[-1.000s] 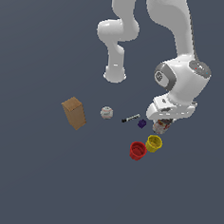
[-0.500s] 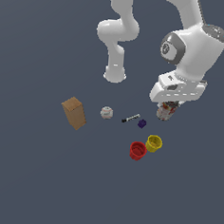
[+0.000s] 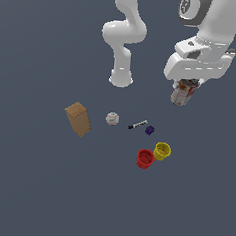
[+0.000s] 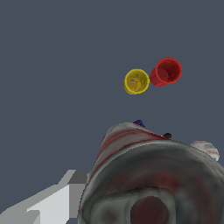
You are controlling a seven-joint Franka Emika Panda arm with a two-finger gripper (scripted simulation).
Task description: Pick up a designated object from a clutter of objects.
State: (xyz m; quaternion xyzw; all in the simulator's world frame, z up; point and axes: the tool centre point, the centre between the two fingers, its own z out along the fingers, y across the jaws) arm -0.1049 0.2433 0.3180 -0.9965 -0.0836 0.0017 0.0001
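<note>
My gripper (image 3: 186,89) is shut on the can (image 3: 184,92), a small cylinder with a mottled red, white and brown label, and holds it high above the floor at the exterior view's right. In the wrist view the can (image 4: 148,175) fills the foreground, dark round top toward the camera. On the floor lie the tan cardboard box (image 3: 78,118), the whitish ball (image 3: 112,118), the black marker (image 3: 137,124), the tiny purple cube (image 3: 149,130), the red cup (image 3: 145,159) and the yellow cup (image 3: 162,151). The wrist view also shows the yellow cup (image 4: 136,81) and red cup (image 4: 166,71).
The arm's white base (image 3: 120,80) stands behind the clutter. The floor is plain dark grey. One white finger (image 4: 41,205) shows beside the can in the wrist view.
The gripper has risen steadily with the can in it, from just above the cups to well above the floor. The other items have not moved.
</note>
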